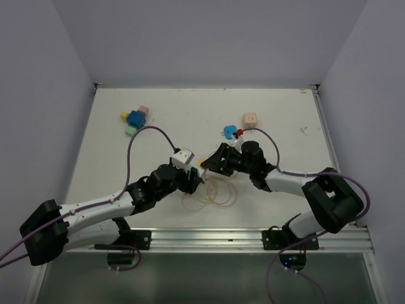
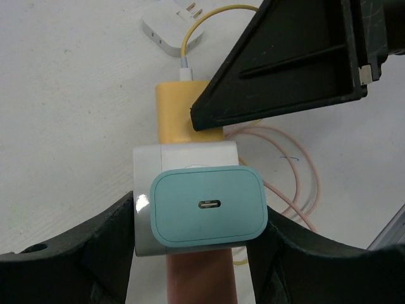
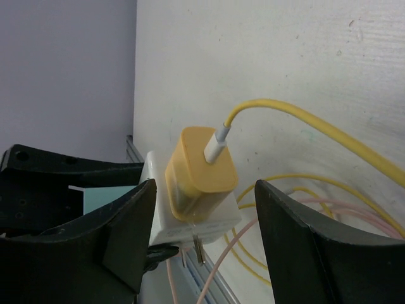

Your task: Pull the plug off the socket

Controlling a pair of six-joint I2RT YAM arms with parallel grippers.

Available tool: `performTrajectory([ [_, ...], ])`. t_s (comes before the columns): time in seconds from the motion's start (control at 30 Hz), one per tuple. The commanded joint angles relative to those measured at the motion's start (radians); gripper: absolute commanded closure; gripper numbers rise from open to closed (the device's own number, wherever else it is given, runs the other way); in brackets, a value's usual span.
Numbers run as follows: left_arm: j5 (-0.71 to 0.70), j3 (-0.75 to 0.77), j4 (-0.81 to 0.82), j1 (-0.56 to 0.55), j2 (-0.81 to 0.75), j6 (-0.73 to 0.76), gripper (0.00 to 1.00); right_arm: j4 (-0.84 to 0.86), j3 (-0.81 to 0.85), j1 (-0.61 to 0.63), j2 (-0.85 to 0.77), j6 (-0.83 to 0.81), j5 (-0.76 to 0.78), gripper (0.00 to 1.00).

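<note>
My left gripper (image 2: 199, 244) is shut on a white socket cube (image 2: 147, 190) and holds it by its sides. A teal plug (image 2: 209, 206) sits on the face toward the camera, a yellow plug (image 2: 174, 114) on the far face and a pinkish plug (image 2: 199, 278) underneath. In the right wrist view the yellow plug (image 3: 199, 168) with its yellow cable (image 3: 304, 120) sticks out of the socket (image 3: 221, 221). My right gripper (image 3: 202, 215) is open, one jaw on each side of the yellow plug, not touching it. From above, both grippers (image 1: 190, 180) (image 1: 212, 163) meet at the table's middle.
A white charger (image 2: 166, 30) with bare prongs lies just beyond the socket. Yellow and pink cables (image 1: 212, 193) coil on the table under the grippers. A blue, green and pink block cluster (image 1: 135, 119) lies far left; a pink cube (image 1: 250, 118) and a blue plug (image 1: 230, 132) lie far right.
</note>
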Motion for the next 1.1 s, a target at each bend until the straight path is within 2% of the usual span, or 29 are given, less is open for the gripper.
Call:
performTrajectory([
  [0.0,0.018,-0.01,0.13,-0.012,-0.031,-0.022,1.0,0.154,0.032,0.006,0.037,0.052,-0.009,0.33],
  [0.1,0.016,-0.021,0.141,-0.015,-0.035,-0.033,1.0,0.201,0.032,0.006,0.063,0.073,-0.018,0.4],
  [0.2,0.006,-0.035,0.15,-0.018,-0.047,-0.039,1.0,0.244,0.03,0.008,0.085,0.099,-0.033,0.54],
  [0.23,0.004,-0.038,0.153,-0.02,-0.051,-0.045,1.0,0.255,0.03,0.008,0.092,0.104,-0.036,0.63],
  [0.3,-0.002,-0.046,0.154,-0.021,-0.061,-0.048,1.0,0.284,0.022,0.008,0.098,0.112,-0.04,0.71],
  [0.33,-0.002,-0.047,0.154,-0.021,-0.064,-0.053,1.0,0.284,0.021,0.006,0.101,0.11,-0.037,0.82],
  [0.43,-0.002,-0.056,0.151,-0.024,-0.087,-0.07,1.0,0.292,0.018,0.008,0.105,0.098,-0.035,1.0],
  [0.7,0.024,-0.098,0.081,-0.03,-0.101,-0.166,1.0,0.251,0.056,-0.005,0.089,0.006,-0.001,1.0],
  [0.87,0.072,-0.115,0.015,-0.043,-0.077,-0.229,1.0,0.159,0.134,-0.075,0.066,-0.049,0.011,1.0],
  [1.07,0.062,-0.066,-0.066,-0.049,-0.051,-0.223,1.0,0.039,0.245,-0.182,0.065,-0.098,-0.027,1.0],
])
